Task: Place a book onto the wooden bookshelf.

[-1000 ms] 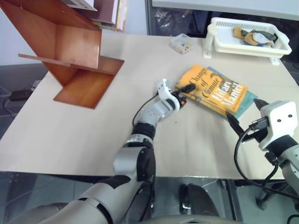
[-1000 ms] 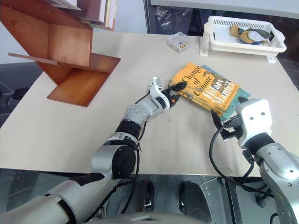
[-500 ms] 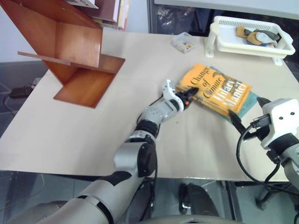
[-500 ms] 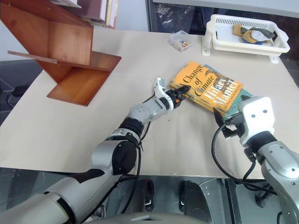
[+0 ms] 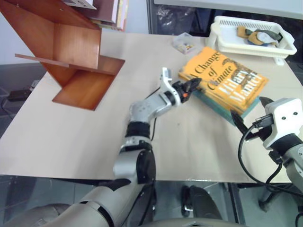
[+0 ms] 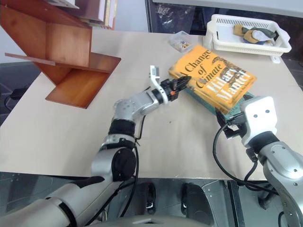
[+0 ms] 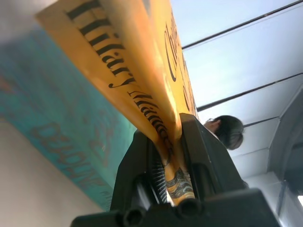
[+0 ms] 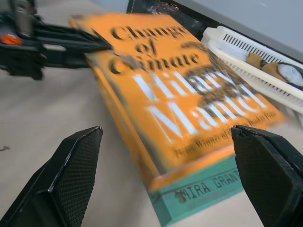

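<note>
Book [image 5: 226,78]: your left gripper [image 5: 189,87] is clamped on its near spine corner, that end tilted up off the teal book [image 5: 215,104] underneath, on the table [image 5: 71,137]. Wooden bookshelf [image 5: 71,56] is well apart from the book, at the table's far left corner; white basket [image 5: 251,35] sits just behind the book. Your right gripper [image 8: 165,156] hangs near the book with fingers spread wide, touching nothing.
</note>
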### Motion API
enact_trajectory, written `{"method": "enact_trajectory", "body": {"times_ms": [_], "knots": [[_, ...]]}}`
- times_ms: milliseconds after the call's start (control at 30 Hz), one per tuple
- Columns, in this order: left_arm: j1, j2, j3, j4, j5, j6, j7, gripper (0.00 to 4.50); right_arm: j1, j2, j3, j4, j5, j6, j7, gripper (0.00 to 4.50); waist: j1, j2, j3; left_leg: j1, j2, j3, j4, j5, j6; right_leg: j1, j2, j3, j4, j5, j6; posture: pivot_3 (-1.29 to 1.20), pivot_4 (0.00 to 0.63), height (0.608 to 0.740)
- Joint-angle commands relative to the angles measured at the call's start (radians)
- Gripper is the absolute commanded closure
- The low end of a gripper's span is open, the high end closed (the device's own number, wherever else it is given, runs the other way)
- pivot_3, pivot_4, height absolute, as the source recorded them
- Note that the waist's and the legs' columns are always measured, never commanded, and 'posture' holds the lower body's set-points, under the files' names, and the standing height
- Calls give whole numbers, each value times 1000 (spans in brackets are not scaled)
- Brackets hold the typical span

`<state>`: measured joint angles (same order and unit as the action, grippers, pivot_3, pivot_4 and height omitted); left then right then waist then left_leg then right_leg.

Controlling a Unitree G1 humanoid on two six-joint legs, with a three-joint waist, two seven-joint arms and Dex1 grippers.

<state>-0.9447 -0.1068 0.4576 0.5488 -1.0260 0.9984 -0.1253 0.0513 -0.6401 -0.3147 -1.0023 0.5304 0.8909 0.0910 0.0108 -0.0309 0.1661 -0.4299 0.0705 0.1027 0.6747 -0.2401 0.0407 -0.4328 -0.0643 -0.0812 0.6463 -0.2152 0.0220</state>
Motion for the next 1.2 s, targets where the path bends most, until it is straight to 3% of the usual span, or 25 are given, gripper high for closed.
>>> {"method": "enact_trajectory", "body": {"times_ms": [33, 133, 200, 333, 433, 533, 633, 833, 1033, 1200], "knots": [[42, 135, -119, -269, 51, 40, -89, 4226, -7, 0, 4, 1, -4, -50, 54, 0, -1, 0, 0, 0, 0, 0, 0, 0, 0, 0, 0, 0, 0, 0, 0, 0, 150, 740], [88, 370, -275, -477, 187, -36, -281, 4226, 31, 6, 1, -1, 23, -106, 136, 0, -7, 0, 0, 0, 1, 0, 1, 2, -3, -1, 1, 0, 3, 2, -3, 0, 150, 740], [95, 471, -324, -533, 244, -97, -369, 4226, 46, 7, -8, 1, 43, -128, 177, 0, -5, 1, 0, 1, 1, 0, 1, 2, -4, -1, 1, 0, 4, 1, -3, 0, 150, 740], [143, 698, -439, -627, 471, -399, -607, 4226, 45, -3, -3, 27, 83, -170, 265, 0, 8, 1, 0, 1, 0, 0, 3, 2, -3, 1, 0, -1, 3, 1, -3, 0, 150, 740], [180, 793, -446, -651, 573, -600, -720, 4226, 37, -12, 13, 46, 88, -201, 313, 0, 4, 1, 0, 0, 0, 0, 4, 0, 0, 1, -1, 0, 3, 0, -6, 0, 150, 740], [227, 934, -420, -676, 695, -935, -890, 4226, 10, -30, 41, 84, 86, -257, 390, 0, -1, 2, 1, 0, 2, 0, 4, 0, 0, 0, 0, 0, 3, 0, -6, 0, 150, 740], [185, 1081, -371, -606, 779, -1157, -982, 4226, -56, -38, 61, 144, 139, -311, 498, 0, 3, 3, 1, 0, 2, 0, 4, 0, 0, 0, 1, 0, 4, 0, -6, 0, 150, 740], [73, 1317, -309, -545, 815, -1228, -1098, 4226, -226, -37, 76, 272, 223, -396, 657, 0, 2, 1, 6, -1, 2, 0, 8, -1, 0, 0, 1, 0, 5, -2, -2, 0, 150, 740], [-49, 1434, -324, -492, 812, -1242, -1190, 4226, -301, -42, 125, 399, 178, -470, 753, 0, 9, 2, 6, -2, 2, 3, 9, -1, 1, 0, 1, -2, 6, -2, -1, 0, 150, 740], [4, 1545, -307, -386, 855, -1293, -1265, 4226, -369, -20, 163, 463, 159, -513, 778, 0, 0, 4, 7, -1, 2, 4, 10, -1, 1, -1, 1, -1, 10, -1, -1, 0, 150, 740]]}}
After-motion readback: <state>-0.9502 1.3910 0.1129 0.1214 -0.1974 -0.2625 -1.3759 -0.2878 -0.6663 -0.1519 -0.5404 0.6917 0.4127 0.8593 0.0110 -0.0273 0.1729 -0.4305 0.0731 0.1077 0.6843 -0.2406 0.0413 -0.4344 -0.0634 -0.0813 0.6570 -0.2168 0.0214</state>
